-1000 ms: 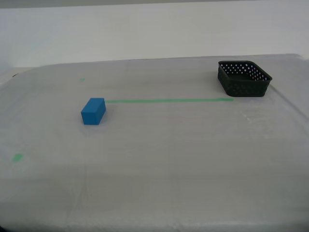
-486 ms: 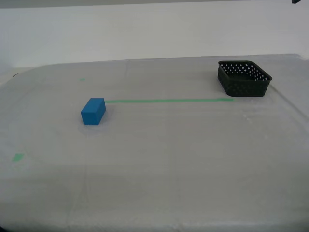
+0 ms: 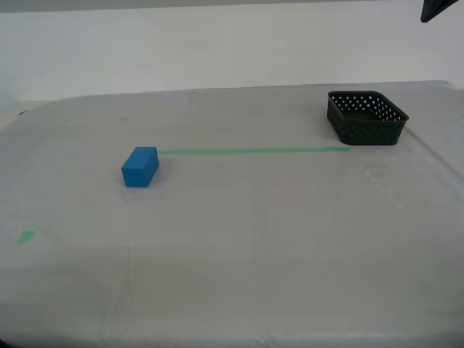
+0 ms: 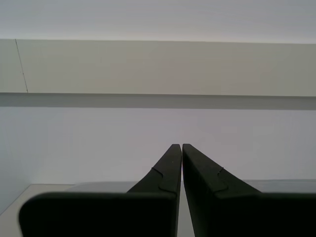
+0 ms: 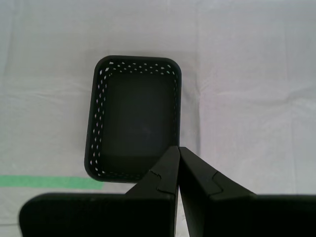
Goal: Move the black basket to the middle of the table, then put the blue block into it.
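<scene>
One perforated black basket [image 3: 366,117], empty

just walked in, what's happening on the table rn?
Nothing is being held yet. The black basket sits empty near the far corner of the table on the exterior view's right, at one end of the green tape line; the blue block rests at the line's other end. My first end effector is shut and hangs above the basket, looking down into it. My second end effector is shut too, facing a wall with nothing at its tips.
</scene>
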{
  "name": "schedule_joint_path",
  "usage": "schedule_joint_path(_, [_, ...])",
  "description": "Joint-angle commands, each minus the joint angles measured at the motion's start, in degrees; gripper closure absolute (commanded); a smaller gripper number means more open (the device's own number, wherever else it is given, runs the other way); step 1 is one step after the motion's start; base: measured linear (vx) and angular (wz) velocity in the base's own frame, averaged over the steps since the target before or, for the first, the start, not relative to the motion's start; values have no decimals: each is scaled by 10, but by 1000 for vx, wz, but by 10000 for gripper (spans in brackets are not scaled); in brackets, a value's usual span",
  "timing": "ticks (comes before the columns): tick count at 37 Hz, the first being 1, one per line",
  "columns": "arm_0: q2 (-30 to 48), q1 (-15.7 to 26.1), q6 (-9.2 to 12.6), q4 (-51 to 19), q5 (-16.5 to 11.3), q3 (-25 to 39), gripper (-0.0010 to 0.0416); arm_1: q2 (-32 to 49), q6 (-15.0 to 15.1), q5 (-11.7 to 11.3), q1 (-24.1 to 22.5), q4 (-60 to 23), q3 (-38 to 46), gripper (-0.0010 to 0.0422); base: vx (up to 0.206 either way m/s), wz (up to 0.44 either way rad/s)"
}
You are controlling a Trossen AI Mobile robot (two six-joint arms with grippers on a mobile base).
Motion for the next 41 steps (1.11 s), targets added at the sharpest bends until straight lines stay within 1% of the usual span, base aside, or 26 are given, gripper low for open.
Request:
schedule_joint_path(1, [18, 0, -7, -9, -1, 18, 406, 0, 1, 0, 0, 3, 0, 412, 0, 0])
schedule_joint_path(6, [41, 0, -14, -14, -1, 35, 406, 0, 1, 0, 0, 3, 0, 412, 0, 0])
schedule_joint_path(9, [46, 0, -26, -14, -1, 40, 406, 0, 1, 0, 0, 3, 0, 412, 0, 0])
schedule_joint_path(18, [45, -1, -28, -4, 0, 35, 406, 0, 1, 0, 0, 3, 0, 412, 0, 0])
schedule_joint_path(20, [45, -1, -33, -4, 0, 35, 406, 0, 1, 0, 0, 3, 0, 412, 0, 0])
schedule_joint_path(32, [45, -1, -31, -14, 3, 35, 401, 0, 1, 0, 0, 3, 0, 412, 0, 0])
schedule_joint_path(36, [45, -1, -31, -15, 3, 35, 383, 0, 1, 0, 0, 3, 0, 412, 0, 0])
schedule_joint_path(41, [45, -1, -31, -14, 3, 35, 346, 0, 1, 0, 0, 3, 0, 412, 0, 0])
